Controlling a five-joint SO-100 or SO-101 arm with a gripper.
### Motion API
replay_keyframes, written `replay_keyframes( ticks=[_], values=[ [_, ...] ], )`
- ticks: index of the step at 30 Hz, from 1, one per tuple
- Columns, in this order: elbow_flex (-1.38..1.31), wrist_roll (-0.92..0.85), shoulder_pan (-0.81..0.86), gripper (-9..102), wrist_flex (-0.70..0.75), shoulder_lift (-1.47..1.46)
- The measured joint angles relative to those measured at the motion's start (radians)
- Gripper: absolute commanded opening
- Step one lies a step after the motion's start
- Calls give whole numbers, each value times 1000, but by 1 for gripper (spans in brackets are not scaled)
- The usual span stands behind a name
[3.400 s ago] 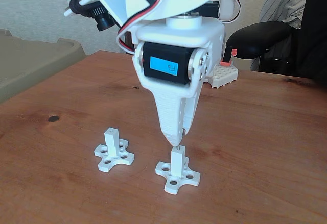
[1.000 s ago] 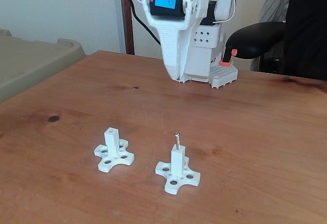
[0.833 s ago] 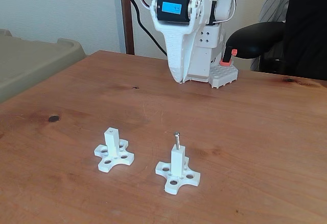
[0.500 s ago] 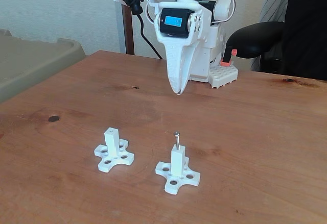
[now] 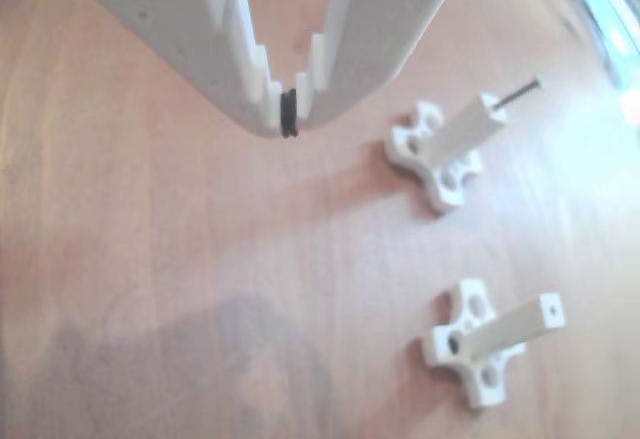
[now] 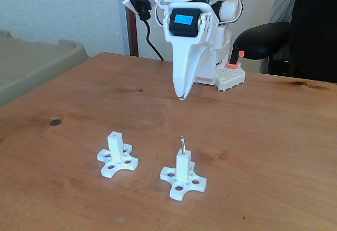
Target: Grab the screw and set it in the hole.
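Note:
The thin silvery screw (image 6: 182, 144) stands upright in the hole at the top of the right white post (image 6: 183, 166); in the other view the screw (image 5: 517, 90) sticks out of that post's (image 5: 466, 125) end. A second post (image 6: 115, 146) stands to its left, and its end hole (image 5: 549, 309) is bare. My white gripper (image 6: 181, 97) hangs shut over the table well behind the posts, with nothing in it. In the other view the gripper (image 5: 288, 114) tips are pressed together, with a small black piece at their meeting point.
The posts stand on cross-shaped bases on a brown wooden table (image 6: 263, 136). A beige bin (image 6: 31, 62) sits beyond the table's left edge. A white block with an orange part (image 6: 231, 76) and a black chair (image 6: 263, 39) are at the back right.
The gripper let go of the screw, rose and drew back from the right post; over the last second it has come lower at the back of the table. The screw stays in the post.

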Motion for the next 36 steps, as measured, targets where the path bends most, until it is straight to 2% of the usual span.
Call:
replay_keyframes(
  ticks=[8,36],
  values=[
    [26,0,20,-4,43,181],
    [26,0,23,-4,43,187]
  ],
)
